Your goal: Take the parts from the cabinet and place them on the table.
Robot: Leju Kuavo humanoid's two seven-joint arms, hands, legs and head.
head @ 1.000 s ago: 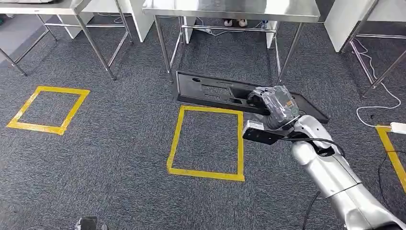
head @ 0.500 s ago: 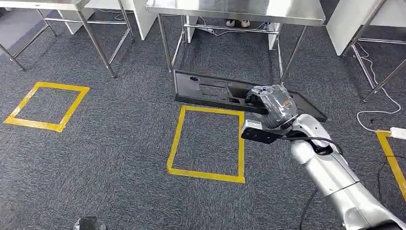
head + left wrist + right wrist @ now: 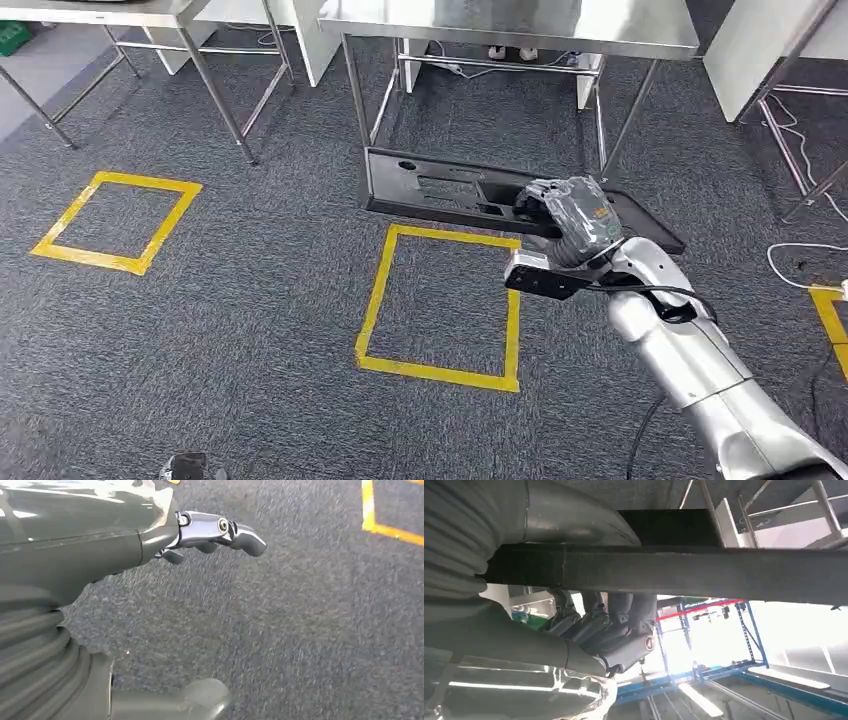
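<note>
A long black plastic panel part (image 3: 440,190) with several cut-outs is carried level above the grey carpet, just in front of a steel table (image 3: 520,25). My right hand (image 3: 572,218) grips the panel a little right of its middle, fingers curled around its edge. In the right wrist view the panel (image 3: 704,572) crosses the picture as a dark bar, with the fingers (image 3: 594,625) wrapped around it. My left hand (image 3: 200,535) hangs over the carpet with fingers apart and nothing in it.
Yellow tape squares mark the carpet: one (image 3: 440,305) right below the panel, another (image 3: 115,220) at the left. More steel tables (image 3: 120,15) stand at the back left. A white cable (image 3: 800,250) lies on the floor at the right.
The whole scene has shifted slightly right and down, so the camera has moved. My right hand keeps the same grip on the panel.
</note>
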